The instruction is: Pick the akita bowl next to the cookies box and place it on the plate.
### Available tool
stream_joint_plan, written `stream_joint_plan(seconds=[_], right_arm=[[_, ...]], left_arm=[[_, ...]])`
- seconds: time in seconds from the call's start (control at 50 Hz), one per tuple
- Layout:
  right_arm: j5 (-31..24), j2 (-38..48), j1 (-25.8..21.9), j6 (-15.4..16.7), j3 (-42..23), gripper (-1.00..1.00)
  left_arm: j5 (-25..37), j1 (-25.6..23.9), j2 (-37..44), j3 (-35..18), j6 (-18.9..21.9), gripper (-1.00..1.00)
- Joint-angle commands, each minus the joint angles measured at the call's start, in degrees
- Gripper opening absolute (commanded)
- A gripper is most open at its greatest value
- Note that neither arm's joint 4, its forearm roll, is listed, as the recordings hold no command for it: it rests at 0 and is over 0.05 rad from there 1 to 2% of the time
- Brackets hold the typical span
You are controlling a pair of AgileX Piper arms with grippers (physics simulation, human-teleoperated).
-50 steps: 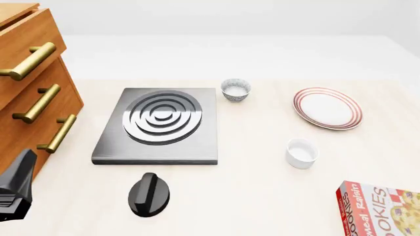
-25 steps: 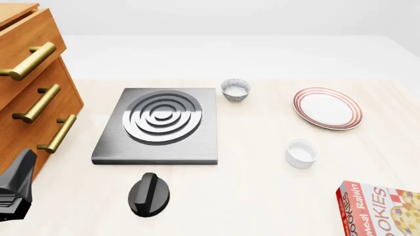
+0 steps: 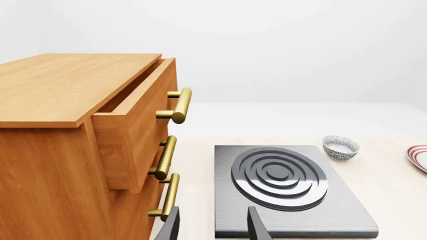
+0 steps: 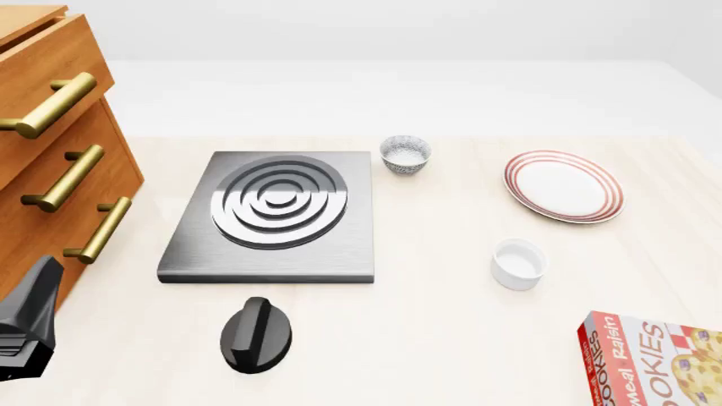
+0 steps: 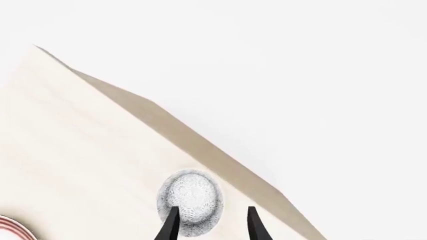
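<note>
1. Pale wooden tabletop (image 4: 451, 338) under a plain white backdrop; your right wrist view shows its edge running diagonally.
2. Akita bowl (image 5: 190, 200): upright, near that table edge, low in the right wrist frame. The front view does not show it.
3. Your right gripper (image 5: 211, 227) has its fingers spread wide and holding nothing; one fingertip overlaps the bowl's rim in the picture. You cannot tell whether it touches.
4. Plate (image 4: 563, 186): right of centre in the front view, bare.
5. Cookies box (image 4: 654, 359): lower right corner, cut by the frame.
6. White cup (image 4: 519, 262): between plate and box.
7. Second speckled bowl (image 4: 405, 155): just beside the stove plate (image 4: 270, 216), upper centre.
8. Black knob (image 4: 256, 334): below the stove plate.
9. Your left gripper (image 3: 212, 230) is spread, empty, beside the wooden drawer cabinet (image 4: 57, 152).
</note>
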State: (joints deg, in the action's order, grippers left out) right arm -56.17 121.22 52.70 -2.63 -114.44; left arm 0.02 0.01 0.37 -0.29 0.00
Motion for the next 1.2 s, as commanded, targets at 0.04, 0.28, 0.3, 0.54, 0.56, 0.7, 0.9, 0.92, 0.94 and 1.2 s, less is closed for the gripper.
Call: stream_joint_plan(seconds=[0.04, 0.28, 0.3, 0.54, 0.56, 0.7, 0.9, 0.92, 0.94, 1.2], right_arm=[[7.95, 1.31, -0.85, 0.44, 7.14, 1.0], [9.22, 2.32, -0.39, 1.38, 8.13, 1.0], [9.22, 2.31, -0.39, 1.38, 8.14, 1.0], [12.17, 5.12, -0.98, 1.54, 9.89, 1.0], [12.19, 5.4, -1.18, 1.32, 9.85, 1.0], [13.08, 6.26, -1.08, 1.42, 10.47, 1.0], [13.13, 6.77, -1.01, 1.6, 10.55, 1.0], [13.16, 6.85, -0.99, 1.64, 10.58, 1.0], [13.19, 6.84, -1.02, 1.63, 10.56, 1.0], [13.75, 7.76, -0.95, 2.1, 10.98, 1.0]], left_arm=[[0.0, 0.0, 0.01, 0.0, 0.0, 1.0], [0.0, 0.01, 0.0, 0.0, -0.01, 1.0], [0.0, 0.01, 0.0, 0.0, -0.01, 1.0], [0.0, 0.0, 0.0, 0.0, 0.0, 1.0], [0.0, -0.01, 0.0, 0.0, -0.01, 1.0], [0.0, -0.01, 0.0, 0.0, 0.0, 1.0], [0.0, 0.0, 0.0, 0.0, 0.0, 1.0], [0.0, 0.0, 0.0, 0.0, 0.0, 1.0], [0.0, 0.0, 0.0, 0.0, -0.01, 1.0], [0.0, 0.0, 0.0, 0.0, -0.01, 1.0]])
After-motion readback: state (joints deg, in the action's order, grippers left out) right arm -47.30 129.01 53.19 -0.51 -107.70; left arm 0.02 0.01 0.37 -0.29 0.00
